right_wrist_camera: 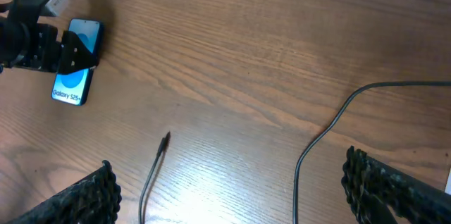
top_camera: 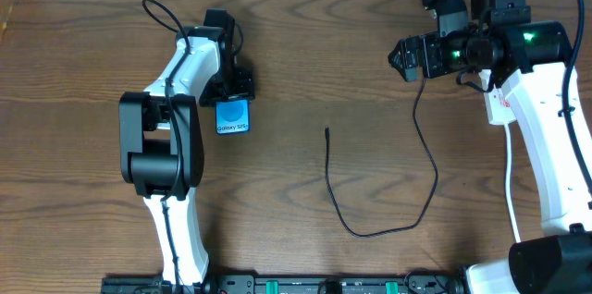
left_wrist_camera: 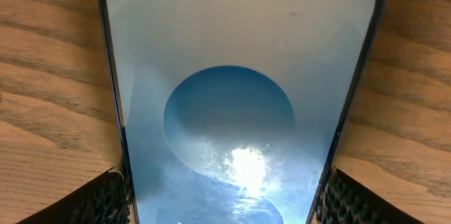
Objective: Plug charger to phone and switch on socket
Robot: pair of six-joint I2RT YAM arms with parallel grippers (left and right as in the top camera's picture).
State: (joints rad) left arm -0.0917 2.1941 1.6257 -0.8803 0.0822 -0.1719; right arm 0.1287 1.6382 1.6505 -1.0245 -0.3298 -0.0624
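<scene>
The phone (top_camera: pixel 233 116) lies flat on the table with its blue screen up; it fills the left wrist view (left_wrist_camera: pixel 232 111) and shows far left in the right wrist view (right_wrist_camera: pixel 72 76). My left gripper (top_camera: pixel 234 91) has a finger on each long edge of the phone (left_wrist_camera: pixel 225 203) and is closed on it. The charger cable (top_camera: pixel 370 234) loops across the table, its small tip (top_camera: pixel 326 130) lying free to the right of the phone (right_wrist_camera: pixel 166 138). My right gripper (top_camera: pixel 404 58) is open and empty above the table (right_wrist_camera: pixel 232 196). The socket is partly in view by my right arm.
The cable's far end runs up under the right arm (top_camera: pixel 421 91) and its black plug is hidden. The table is brown wood (top_camera: pixel 305 35). The arm bases stand along the front edge (top_camera: pixel 277 285).
</scene>
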